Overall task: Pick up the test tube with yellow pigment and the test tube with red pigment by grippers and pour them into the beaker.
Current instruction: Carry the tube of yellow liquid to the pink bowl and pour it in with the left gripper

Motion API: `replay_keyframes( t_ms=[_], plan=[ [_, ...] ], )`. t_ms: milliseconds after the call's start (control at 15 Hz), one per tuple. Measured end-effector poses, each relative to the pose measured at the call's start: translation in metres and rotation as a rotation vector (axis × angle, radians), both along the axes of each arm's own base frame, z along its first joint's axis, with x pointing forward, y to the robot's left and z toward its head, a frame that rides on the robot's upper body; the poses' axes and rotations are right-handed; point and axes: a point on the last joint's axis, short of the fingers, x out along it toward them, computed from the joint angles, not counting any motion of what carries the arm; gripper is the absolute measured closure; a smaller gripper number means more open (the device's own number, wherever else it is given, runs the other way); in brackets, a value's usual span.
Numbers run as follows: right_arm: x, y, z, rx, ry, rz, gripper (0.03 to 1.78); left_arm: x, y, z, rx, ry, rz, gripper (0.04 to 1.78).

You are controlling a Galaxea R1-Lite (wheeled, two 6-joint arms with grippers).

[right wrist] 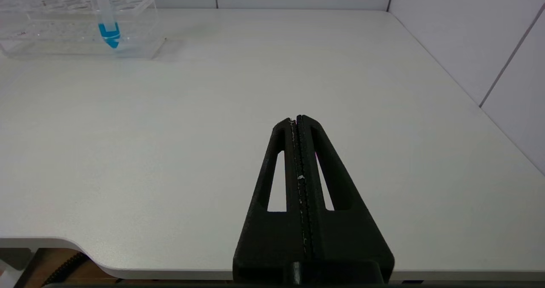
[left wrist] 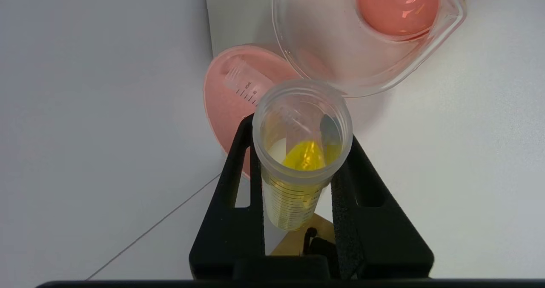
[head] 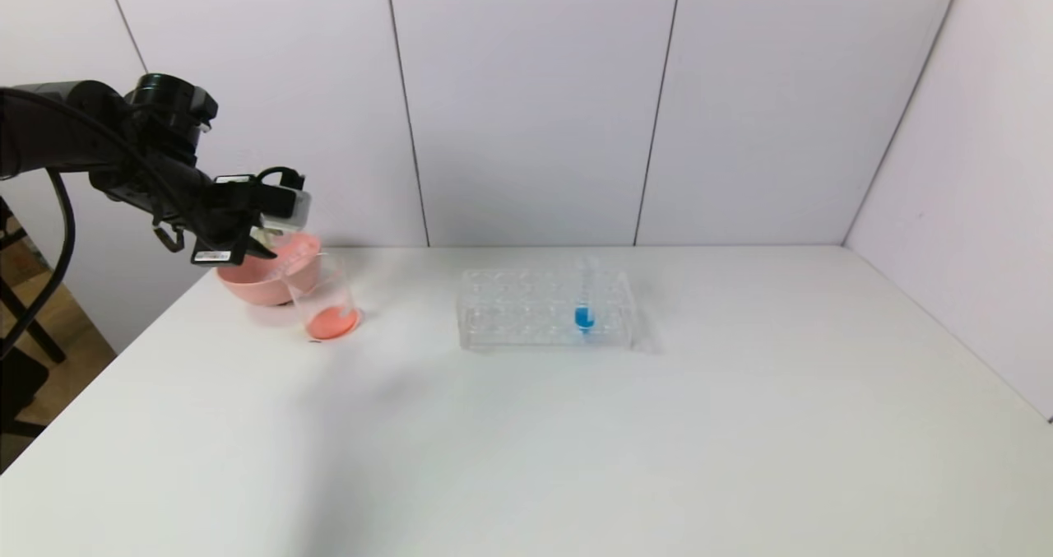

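My left gripper (head: 276, 215) is shut on the test tube with yellow pigment (left wrist: 302, 152), held tilted above the pink bowl, its mouth just beside the beaker's rim. Yellow liquid sits inside the tube. The beaker (head: 325, 298) stands next to the bowl and holds orange-red liquid (left wrist: 396, 5). No tube with red liquid shows. An empty graduated tube (left wrist: 245, 81) lies in the pink bowl (left wrist: 223, 109). My right gripper (right wrist: 296, 118) is shut and empty, low over the table's front right, outside the head view.
The pink bowl (head: 247, 285) sits at the table's far left, touching the beaker. A clear tube rack (head: 526, 314) stands mid-table with one blue-liquid tube (head: 585, 302); both also show in the right wrist view, rack (right wrist: 47, 32) and tube (right wrist: 106, 22). Walls stand behind and on the right.
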Motion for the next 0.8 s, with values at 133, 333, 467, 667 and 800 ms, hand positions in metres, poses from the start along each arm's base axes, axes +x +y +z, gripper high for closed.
replay_keyframes(
  t_ms=[133,333,467,667,800],
  plan=[
    [0.0,0.0,0.0,0.0,0.0,0.0,1.7,0.0012,-0.0006,0.0001,0.069,-0.008,0.002,1.36],
    [0.0,0.0,0.0,0.0,0.0,0.0,1.7,0.0032,-0.0061,0.0011,0.113,-0.027,-0.026,1.36],
    [0.0,0.0,0.0,0.0,0.0,0.0,1.7,0.0035,-0.0074,0.0006,0.142,-0.027,-0.043,1.36],
    [0.0,0.0,0.0,0.0,0.0,0.0,1.7,0.0037,-0.0088,-0.0005,0.152,-0.024,-0.052,1.36],
    [0.0,0.0,0.0,0.0,0.0,0.0,1.7,0.0037,-0.0091,-0.0008,0.162,-0.023,-0.061,1.36]
  ],
)
